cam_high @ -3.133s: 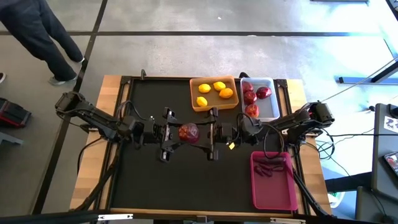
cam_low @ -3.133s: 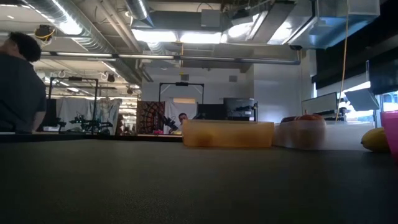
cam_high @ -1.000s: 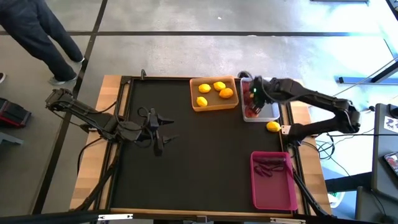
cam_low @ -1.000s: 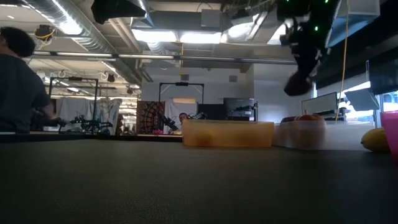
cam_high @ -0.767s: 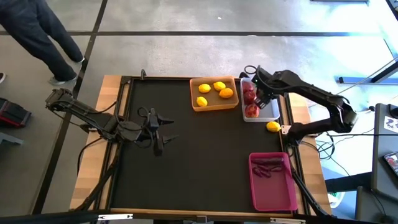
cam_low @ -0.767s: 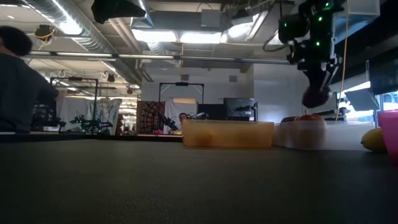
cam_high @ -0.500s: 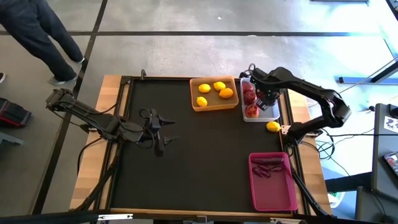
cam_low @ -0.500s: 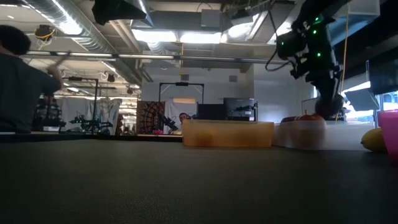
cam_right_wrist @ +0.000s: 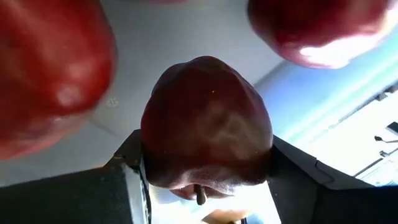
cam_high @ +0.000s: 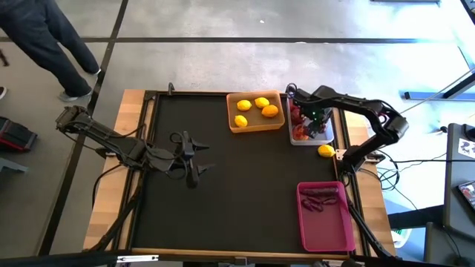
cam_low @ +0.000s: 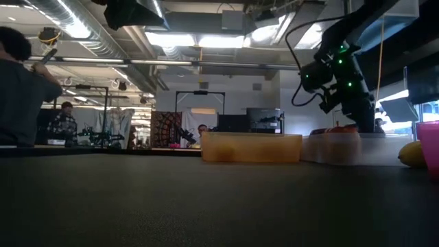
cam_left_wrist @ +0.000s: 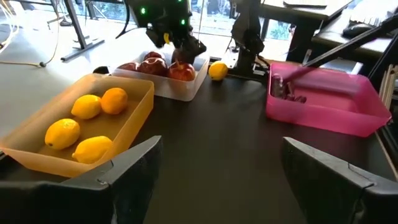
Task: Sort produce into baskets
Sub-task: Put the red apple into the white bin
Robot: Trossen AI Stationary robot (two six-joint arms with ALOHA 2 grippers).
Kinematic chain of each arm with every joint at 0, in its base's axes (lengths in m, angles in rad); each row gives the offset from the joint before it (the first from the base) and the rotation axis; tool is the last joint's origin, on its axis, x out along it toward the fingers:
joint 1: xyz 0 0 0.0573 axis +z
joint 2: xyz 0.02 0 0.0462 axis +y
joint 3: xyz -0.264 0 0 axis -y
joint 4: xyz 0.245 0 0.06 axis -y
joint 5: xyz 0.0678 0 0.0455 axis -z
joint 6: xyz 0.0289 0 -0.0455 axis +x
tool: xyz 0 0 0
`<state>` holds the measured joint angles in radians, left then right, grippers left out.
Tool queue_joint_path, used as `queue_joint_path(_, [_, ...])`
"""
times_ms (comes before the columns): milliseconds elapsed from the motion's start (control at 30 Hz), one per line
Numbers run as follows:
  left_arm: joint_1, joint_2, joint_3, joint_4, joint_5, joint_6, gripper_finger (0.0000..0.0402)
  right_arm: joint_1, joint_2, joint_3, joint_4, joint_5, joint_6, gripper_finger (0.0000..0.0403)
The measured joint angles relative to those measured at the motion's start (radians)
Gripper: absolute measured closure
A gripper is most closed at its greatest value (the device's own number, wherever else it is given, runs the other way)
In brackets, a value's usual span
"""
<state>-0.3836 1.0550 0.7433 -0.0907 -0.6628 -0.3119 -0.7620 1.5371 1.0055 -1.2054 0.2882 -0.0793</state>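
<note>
Black matting (cam_high: 237, 193) covers your table, with three baskets along its right side: the orange basket (cam_high: 255, 111), the white basket (cam_high: 312, 119) just beside it, and the pink basket (cam_high: 326, 216) well apart, nearer the front edge.

From above you see your right gripper (cam_high: 310, 122) down inside the white basket among the apples (cam_high: 300, 132), but not what it holds. Your right wrist view settles that: the fingers (cam_right_wrist: 124, 186) are clamped on an apple (cam_right_wrist: 206, 134), with the basket's pale floor and two more apples close around it. The low view only shows the arm dipping behind the basket wall (cam_low: 343, 147).

Your left gripper (cam_high: 191, 157) waits over bare mat at mid-left, fingers (cam_left_wrist: 127, 171) spread wide with nothing between them. Its camera confirms what the top view shows: three lemons (cam_left_wrist: 62, 132) and an orange-tinted citrus (cam_left_wrist: 114, 100) in the orange basket, and dark purple pieces (cam_left_wrist: 289, 93) in the pink one.

One lemon (cam_high: 326, 150) lies loose on the mat, just outside the white basket.

A person (cam_high: 44, 37) stands on the floor beyond the far left corner.
</note>
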Motion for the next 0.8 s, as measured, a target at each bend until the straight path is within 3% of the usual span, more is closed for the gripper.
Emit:
queue_joint_path(333, [0.000, 0.000, 0.000, 0.005, 0.000, 0.000, 0.0082, 0.002, 0.018, -0.018, 0.062, 0.008, -0.031, 0.0202])
queue_joint_path(633, [0.000, 0.000, 0.000, 0.005, 0.000, -0.001, 0.0082, 0.002, 0.022, -0.018, 0.060, 0.068, -0.039, 0.0111])
queue_joint_path(800, [0.000, 0.000, 0.000, 0.005, 0.000, 0.002, 0.0082, 0.002, 0.013, 0.004, 0.031, 0.066, -0.042, 0.0080])
